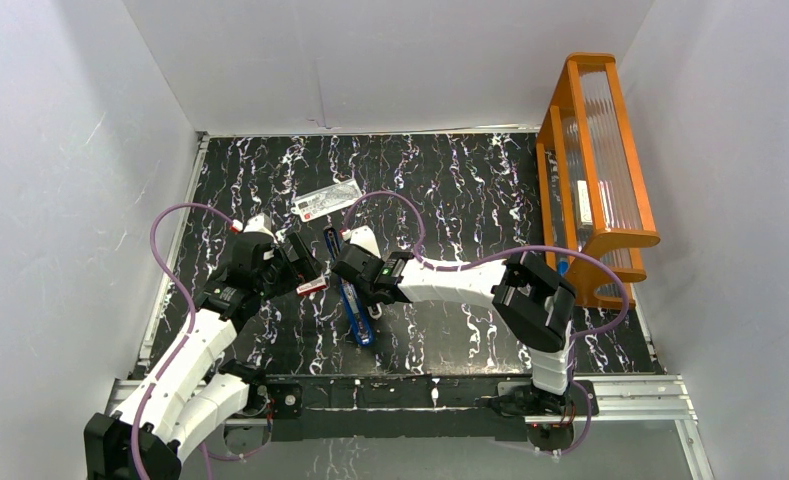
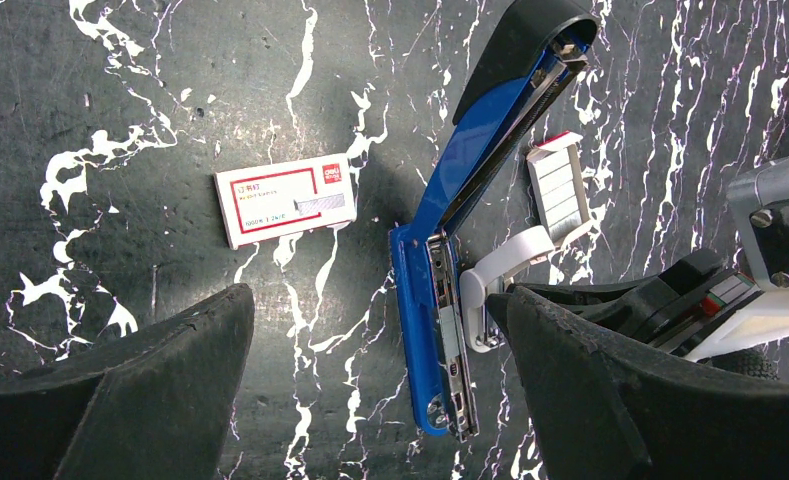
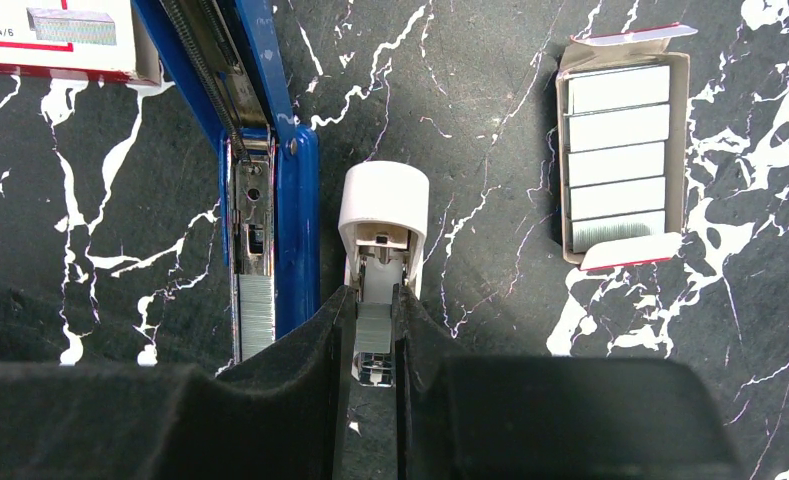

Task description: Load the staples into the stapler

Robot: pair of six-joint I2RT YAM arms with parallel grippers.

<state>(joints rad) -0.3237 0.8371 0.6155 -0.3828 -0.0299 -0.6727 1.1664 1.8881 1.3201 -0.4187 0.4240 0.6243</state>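
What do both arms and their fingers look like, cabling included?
The left arm and right arm have white shells with black joint housings. A thin purple cable loops along each arm. The left fingers and right fingers are matte black, broad and wedge-shaped.

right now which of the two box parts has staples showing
The open tray right of the stapler, rows of silver strips exposed; the printed sleeve on its other side shows only its label.
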